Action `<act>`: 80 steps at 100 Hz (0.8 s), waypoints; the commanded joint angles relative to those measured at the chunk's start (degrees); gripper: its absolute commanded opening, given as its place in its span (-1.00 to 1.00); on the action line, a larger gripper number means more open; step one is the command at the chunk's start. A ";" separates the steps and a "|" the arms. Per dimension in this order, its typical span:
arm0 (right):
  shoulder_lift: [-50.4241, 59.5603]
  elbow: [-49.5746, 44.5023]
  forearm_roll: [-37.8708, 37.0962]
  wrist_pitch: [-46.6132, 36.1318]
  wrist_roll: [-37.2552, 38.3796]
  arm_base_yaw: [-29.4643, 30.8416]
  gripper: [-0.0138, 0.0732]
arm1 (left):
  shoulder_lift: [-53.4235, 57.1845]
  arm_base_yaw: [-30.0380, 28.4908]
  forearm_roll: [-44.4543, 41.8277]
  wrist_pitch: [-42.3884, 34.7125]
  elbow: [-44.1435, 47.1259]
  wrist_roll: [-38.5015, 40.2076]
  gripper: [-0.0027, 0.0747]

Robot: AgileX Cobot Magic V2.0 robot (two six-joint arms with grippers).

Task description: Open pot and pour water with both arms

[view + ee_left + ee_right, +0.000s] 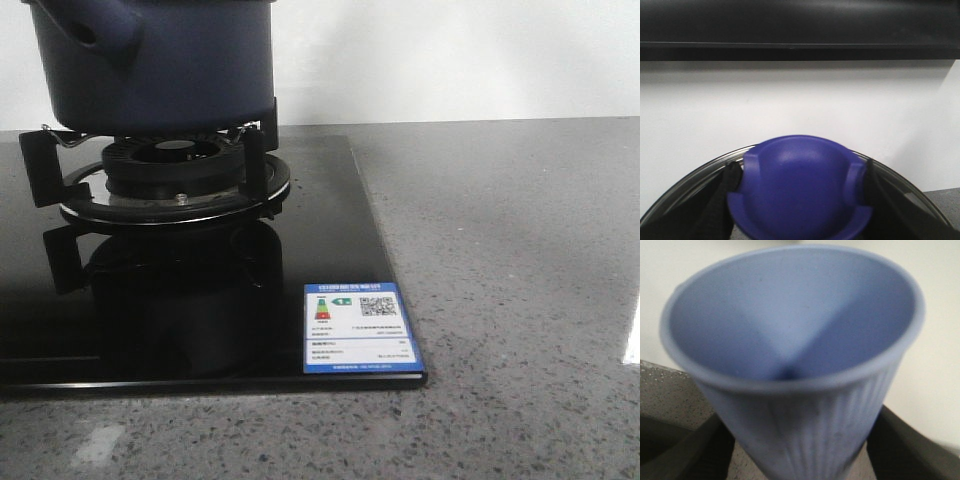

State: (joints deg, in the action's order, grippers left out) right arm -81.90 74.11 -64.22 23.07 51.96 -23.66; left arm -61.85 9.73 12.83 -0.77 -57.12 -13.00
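Observation:
The dark navy pot [160, 60] stands on the burner's pan supports at the front view's upper left, its stubby handle [95, 25] facing the camera; its top is cut off. No gripper shows in the front view. In the left wrist view, my left gripper [800, 170] is shut on the blue knob [800, 195] of a glass lid [685, 192], with black fingers [715, 205] on both sides. Whether the lid rests on the pot is hidden. My right gripper [800, 452] is shut on a pale blue ribbed cup [790, 315], whose mouth faces the camera.
The burner [175, 180] sits on a black glass hob [340, 240] with a blue and white label [358, 327] at its front right corner. Grey speckled countertop [510, 260] lies to the right and in front. A white wall stands behind.

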 commanded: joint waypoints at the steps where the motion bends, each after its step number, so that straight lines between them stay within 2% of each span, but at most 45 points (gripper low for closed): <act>1: 5.97 -4.53 -1.87 -9.44 7.54 5.13 -0.11 | 1.50 -0.14 -0.11 -6.18 -2.19 0.12 0.08; 14: 11.18 -14.49 -1.87 -20.34 10.87 13.47 -0.11 | 1.50 -0.14 -0.11 -6.18 -2.19 0.12 0.08; 36: 15.83 -26.26 -1.87 -33.96 10.88 25.04 -0.11 | 1.50 -0.14 -0.11 -6.18 -2.19 0.12 0.08; 52: 15.54 -33.47 -1.87 -49.41 9.73 33.90 -0.11 | 1.50 -0.14 -0.11 -6.18 -2.19 0.12 0.08; 63: 13.16 -36.44 -1.75 -57.60 5.00 37.76 -0.11 | 1.50 -0.14 -0.11 -6.18 -2.19 0.12 0.08; 80: 8.19 -37.00 -0.28 -60.90 0.82 39.27 -0.11 | 1.38 -0.14 -0.11 -6.18 -2.19 0.12 0.08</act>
State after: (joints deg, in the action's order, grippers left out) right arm -72.59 35.80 -67.08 -32.29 56.00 14.82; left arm -61.85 9.73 12.83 -0.77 -57.12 -13.00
